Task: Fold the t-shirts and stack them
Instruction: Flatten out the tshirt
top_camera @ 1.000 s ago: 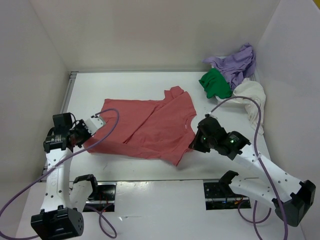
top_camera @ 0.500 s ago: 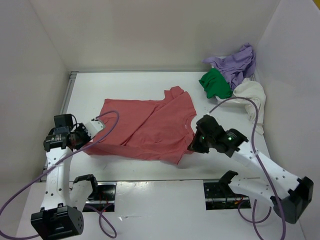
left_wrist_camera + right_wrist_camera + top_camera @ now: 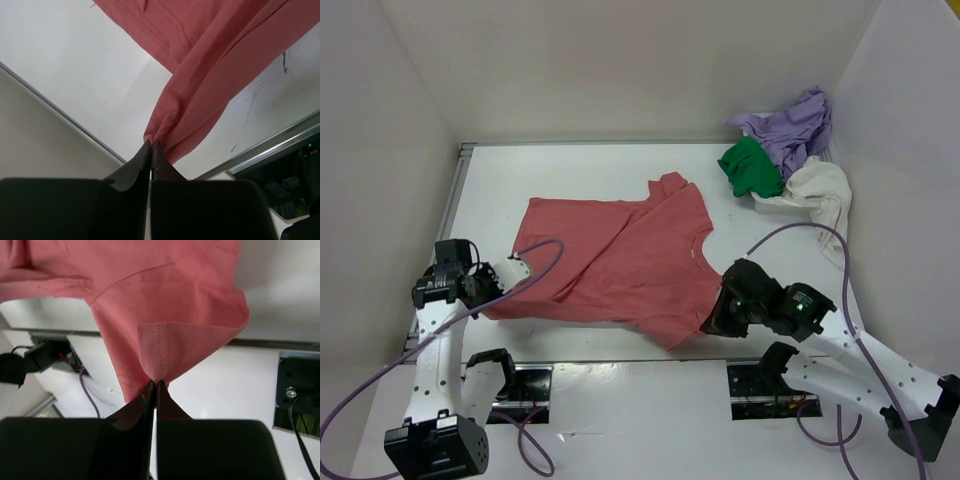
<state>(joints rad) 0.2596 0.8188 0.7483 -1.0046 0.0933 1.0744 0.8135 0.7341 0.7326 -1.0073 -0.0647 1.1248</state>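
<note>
Overhead, red shirt [image 3: 750, 168]; close-up, red shirt [image 3: 210, 60]

The spread t-shirt [image 3: 620, 265] lay across the middle of the worktop [image 3: 570, 170], its near edge close to the 6 o'clock rim. The left gripper [image 3: 496, 298] met its 8 o'clock corner and the right gripper [image 3: 710, 322] its 4 o'clock corner, each touching the cloth. Well apart, at 2 o'clock in the far corner beside the wall [image 3: 905, 120], the other three t-shirts [image 3: 785, 150] sat heaped on one another.
</note>
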